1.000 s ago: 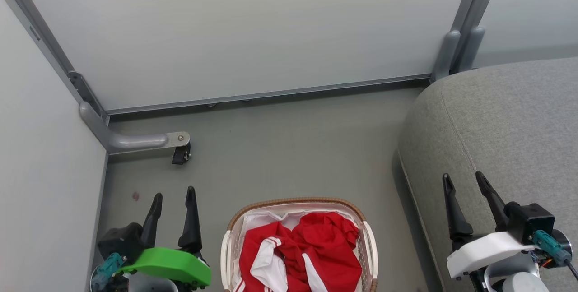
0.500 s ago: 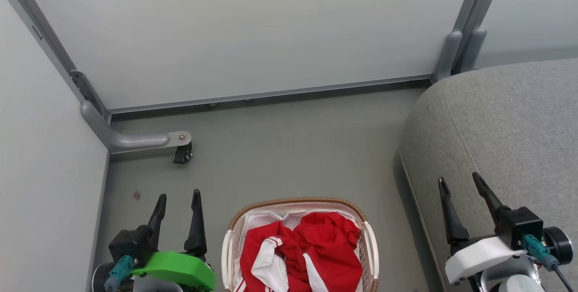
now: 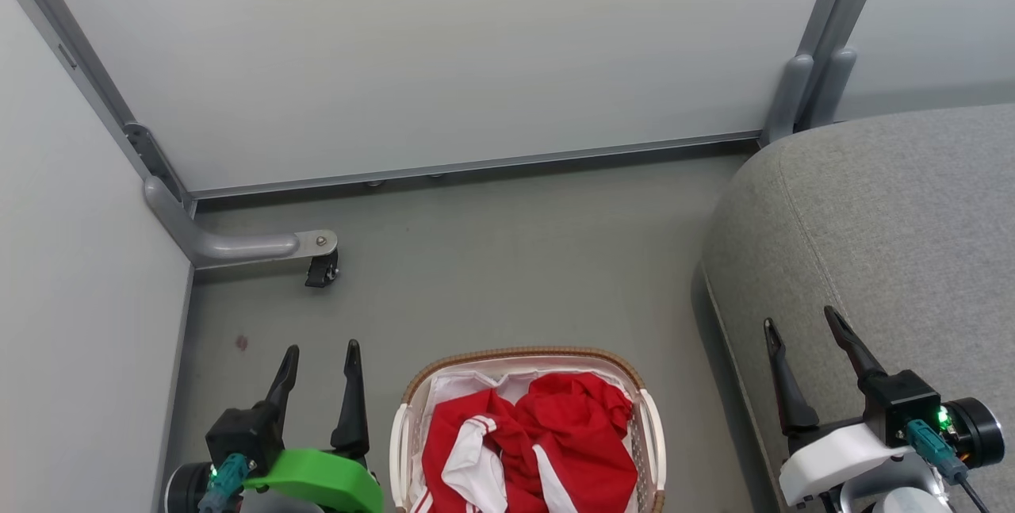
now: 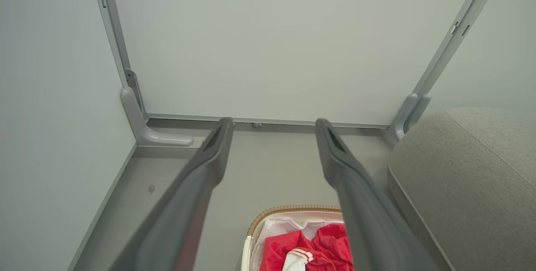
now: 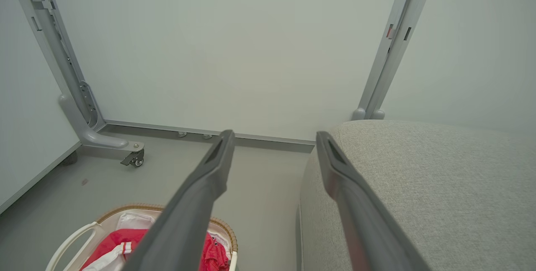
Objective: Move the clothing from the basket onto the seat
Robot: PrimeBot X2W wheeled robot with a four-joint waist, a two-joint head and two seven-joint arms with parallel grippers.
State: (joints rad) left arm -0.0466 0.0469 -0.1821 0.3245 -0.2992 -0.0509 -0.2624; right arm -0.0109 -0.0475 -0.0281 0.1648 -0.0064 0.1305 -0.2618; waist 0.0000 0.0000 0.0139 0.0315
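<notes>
The red clothing (image 3: 531,442) with white stripes lies crumpled in the white basket (image 3: 523,357) with its brown woven rim, on the floor at the bottom middle of the head view. The clothing (image 4: 318,246) and basket (image 4: 289,209) also show low in the left wrist view, and the clothing (image 5: 113,243) and basket (image 5: 104,216) at the lower left of the right wrist view. The grey seat (image 3: 896,227) fills the right side. My left gripper (image 3: 321,353) hangs open left of the basket, holding nothing. My right gripper (image 3: 798,319) stands open above the seat's front edge.
Pale partition walls close off the back and left. A grey metal foot with a black caster (image 3: 319,269) juts onto the floor at the left. Another metal post (image 3: 801,93) stands at the back corner beside the seat. Bare grey floor (image 3: 507,259) lies beyond the basket.
Both grippers have sunk slightly lower in the head view and turned a little at the wrist. The basket and clothing have not moved.
</notes>
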